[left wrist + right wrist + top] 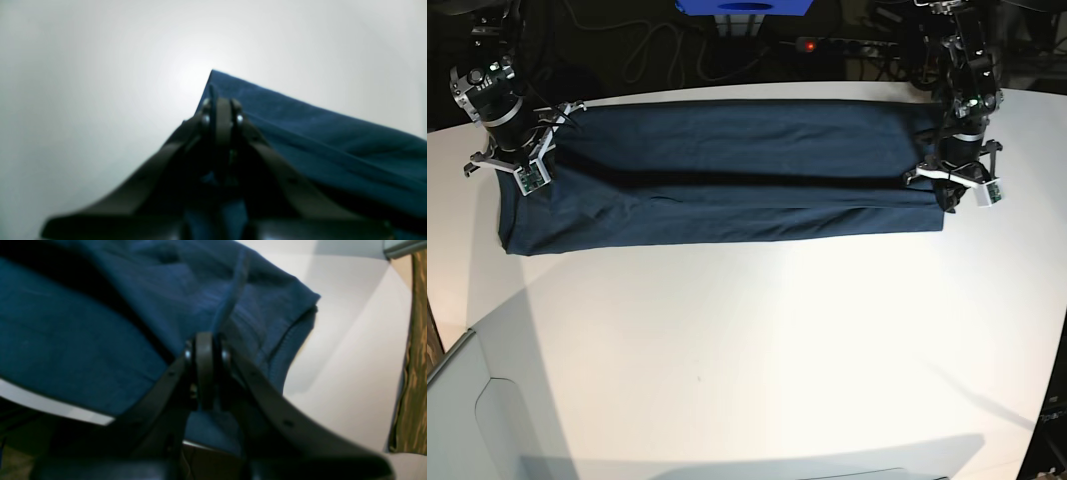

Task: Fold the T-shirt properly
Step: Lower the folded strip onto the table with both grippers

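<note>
No legible writing on T-shirt (727, 180)

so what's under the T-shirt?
The white table lies under the T-shirt, bare around it. The cloth is folded over itself; anything between its layers is hidden.

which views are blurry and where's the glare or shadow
Left wrist view: soft all over, the left gripper a dark blur, bright glare on the table beyond the T-shirt corner. Right wrist view: right gripper blurred, deep shadow in the cloth folds at upper left. Base view: sharpest, evenly lit, with faint shadows on the table near the lower edge.
</note>
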{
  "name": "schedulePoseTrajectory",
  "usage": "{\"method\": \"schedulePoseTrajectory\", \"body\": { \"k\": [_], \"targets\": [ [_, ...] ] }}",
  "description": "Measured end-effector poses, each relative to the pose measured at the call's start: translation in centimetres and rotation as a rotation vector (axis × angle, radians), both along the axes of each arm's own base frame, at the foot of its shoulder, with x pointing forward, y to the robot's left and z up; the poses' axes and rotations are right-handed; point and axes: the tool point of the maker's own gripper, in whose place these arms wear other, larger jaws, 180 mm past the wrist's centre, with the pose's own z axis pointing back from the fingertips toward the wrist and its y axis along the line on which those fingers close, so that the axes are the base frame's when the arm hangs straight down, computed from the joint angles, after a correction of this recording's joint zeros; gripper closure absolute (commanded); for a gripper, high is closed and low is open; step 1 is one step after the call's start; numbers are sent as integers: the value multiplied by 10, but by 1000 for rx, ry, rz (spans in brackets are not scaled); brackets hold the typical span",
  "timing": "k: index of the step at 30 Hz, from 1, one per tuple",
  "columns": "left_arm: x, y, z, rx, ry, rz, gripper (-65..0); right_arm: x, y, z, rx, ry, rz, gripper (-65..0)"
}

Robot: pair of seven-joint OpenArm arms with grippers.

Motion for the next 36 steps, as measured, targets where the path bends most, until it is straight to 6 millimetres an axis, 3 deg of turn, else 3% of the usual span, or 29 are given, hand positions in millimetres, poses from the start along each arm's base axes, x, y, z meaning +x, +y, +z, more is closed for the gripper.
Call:
{"method": "schedulePoseTrajectory", "body": {
  "k": [15,19,24,30,36],
  "targets": [
    [-5,6,-1,21,15,-10,0,-8,-1,-4,-3,22,0,-1],
    [-5,4,-2,15,16,-8,0,-9,-12,-2,-19,17,-30,-1],
    [-6,2,-4,10,21,-9,0,-9,-12,-2,-20,17,-28,-1],
    [-6,2,-5,10,22,-9,0,-13,-16,-13,-11,49,-43,-1],
    [-14,6,-22,-5,68,6,0,-14,-18,-17,-7,60,-48,-1]
  ]
}}
